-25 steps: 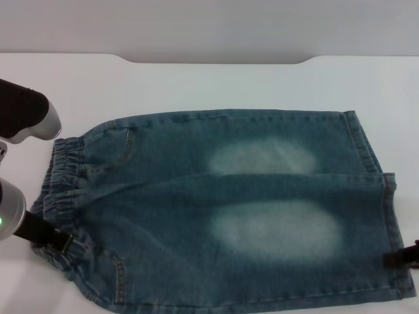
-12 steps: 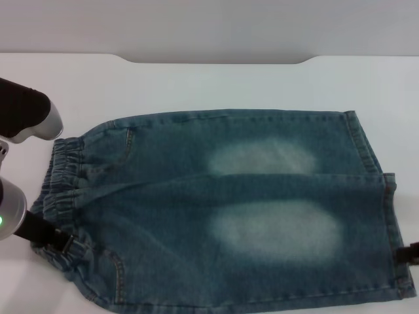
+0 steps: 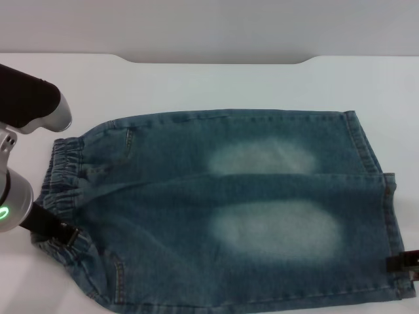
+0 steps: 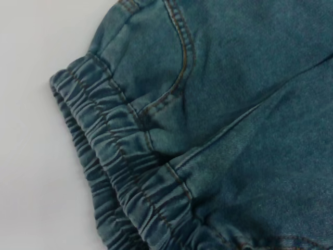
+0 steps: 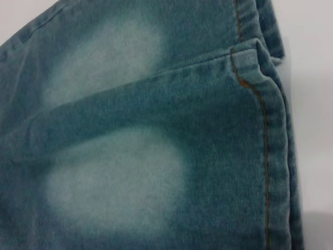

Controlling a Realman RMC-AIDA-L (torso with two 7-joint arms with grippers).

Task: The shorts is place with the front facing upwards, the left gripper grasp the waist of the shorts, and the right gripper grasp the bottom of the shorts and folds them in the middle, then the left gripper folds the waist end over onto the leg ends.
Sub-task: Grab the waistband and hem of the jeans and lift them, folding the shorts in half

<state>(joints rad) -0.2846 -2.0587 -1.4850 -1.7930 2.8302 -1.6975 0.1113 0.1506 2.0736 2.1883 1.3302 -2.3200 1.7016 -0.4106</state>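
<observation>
White tabletop ran under everything, smooth and matte, with a pale grey wall behind its far edge. On it lay 1 pair of shorts, flat and front up: soft blue denim with 2 oval faded patches, orange topstitching on the pocket curve and side seams, and a gathered, ribbed elastic waist.

Left gripper, black on a silver wrist with a green light ring, sat at the near corner of the waist, touching the puckered band; whether its fingers were apart or closed on the cloth could not be told. The rest of the waist stretched away from it toward the far side.

Right gripper showed only as a black tip at the near leg's hem; its fingers' state could not be told either. 2 straight stitched hems lay beside it, the near leg's overlapping the far one.
</observation>
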